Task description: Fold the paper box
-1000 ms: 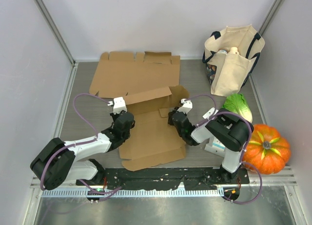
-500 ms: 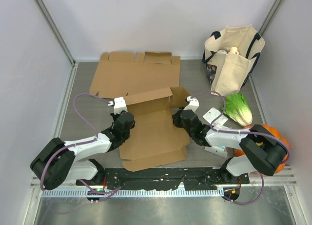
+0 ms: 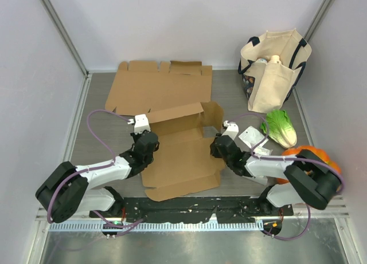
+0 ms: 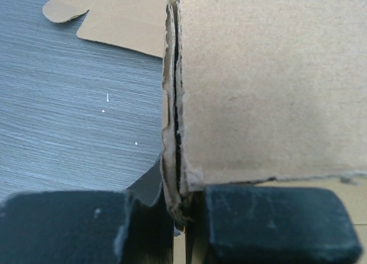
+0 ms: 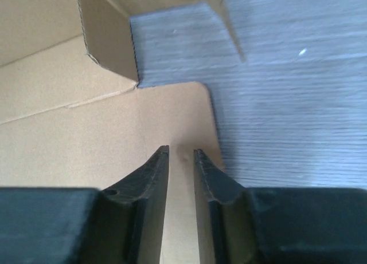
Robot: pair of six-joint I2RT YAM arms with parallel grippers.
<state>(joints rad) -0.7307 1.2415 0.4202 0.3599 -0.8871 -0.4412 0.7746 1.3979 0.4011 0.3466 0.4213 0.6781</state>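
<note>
The brown paper box lies partly unfolded at the table's middle, its back wall and a right rear flap standing up. My left gripper is shut on the box's left edge; in the left wrist view the doubled cardboard is pinched between the fingers. My right gripper sits at the box's right edge. In the right wrist view its fingers stand a narrow gap apart over a flat flap, with nothing between them.
A second flat cardboard sheet lies at the back. A cream tote bag stands at the back right. A green cabbage, a white packet and an orange pumpkin lie to the right.
My right gripper has moved a little to the right, still at the box's right edge. The right rear flap stands about as it did before. My left gripper has not moved.
</note>
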